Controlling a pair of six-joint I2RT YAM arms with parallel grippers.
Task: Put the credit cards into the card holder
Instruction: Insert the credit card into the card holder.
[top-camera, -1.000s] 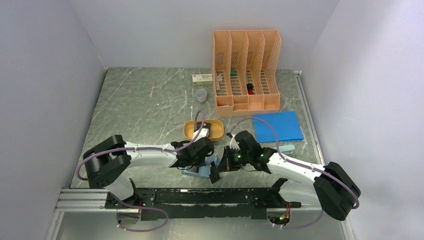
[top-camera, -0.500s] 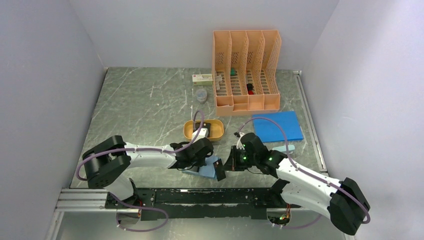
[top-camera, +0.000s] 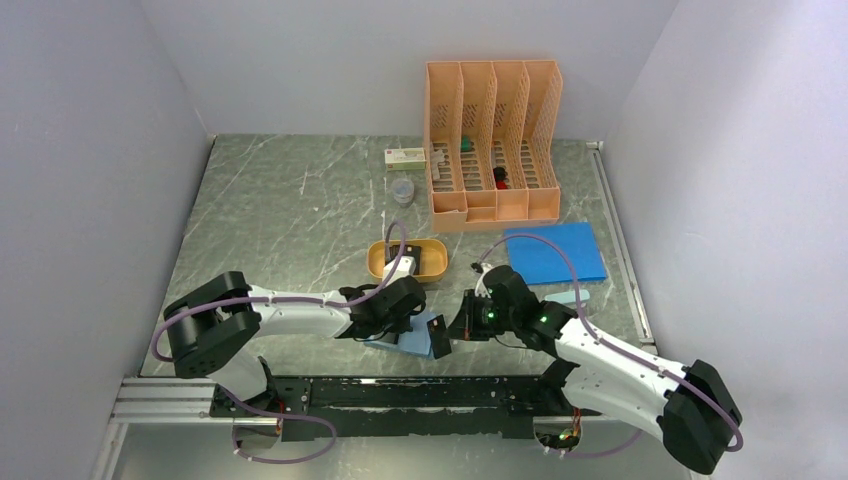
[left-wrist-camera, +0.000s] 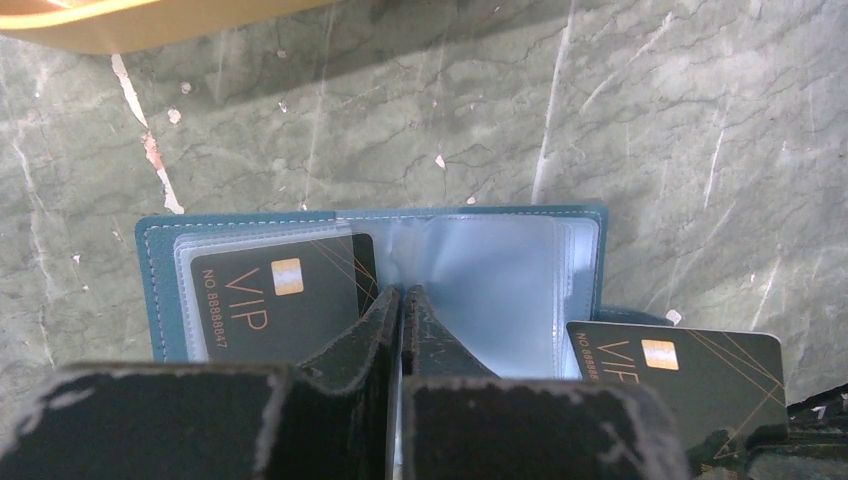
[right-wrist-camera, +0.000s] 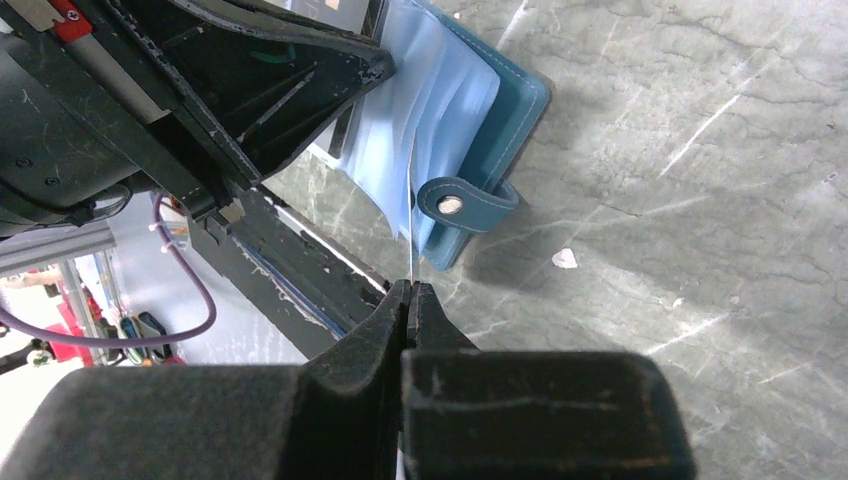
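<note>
The teal card holder (left-wrist-camera: 160, 280) lies open on the marble near the table's front edge (top-camera: 408, 340). One black credit card (left-wrist-camera: 275, 300) sits in its left clear pocket. My left gripper (left-wrist-camera: 400, 292) stands over the holder's middle, jaws shut on what looks like a clear pocket leaf. My right gripper (right-wrist-camera: 410, 287) is shut on a second black credit card (left-wrist-camera: 670, 365), seen edge-on as a thin pale line (right-wrist-camera: 411, 200) in the right wrist view. That card is at the holder's right edge, above the snap tab (right-wrist-camera: 465, 203). From above it shows as a dark slab (top-camera: 438, 340).
An orange oval tray (top-camera: 432, 262) holding black cards lies just behind the holder. Further back are a bright blue sheet (top-camera: 555, 252), an orange file organiser (top-camera: 493, 140), a small white box (top-camera: 405, 157) and a clear cup (top-camera: 402, 191). The black rail (top-camera: 400, 392) runs along the near edge.
My left jaws have closed over the holder's middle. The right arm's elbow has swung outward and down, and the held card has shifted slightly right beside the holder.
</note>
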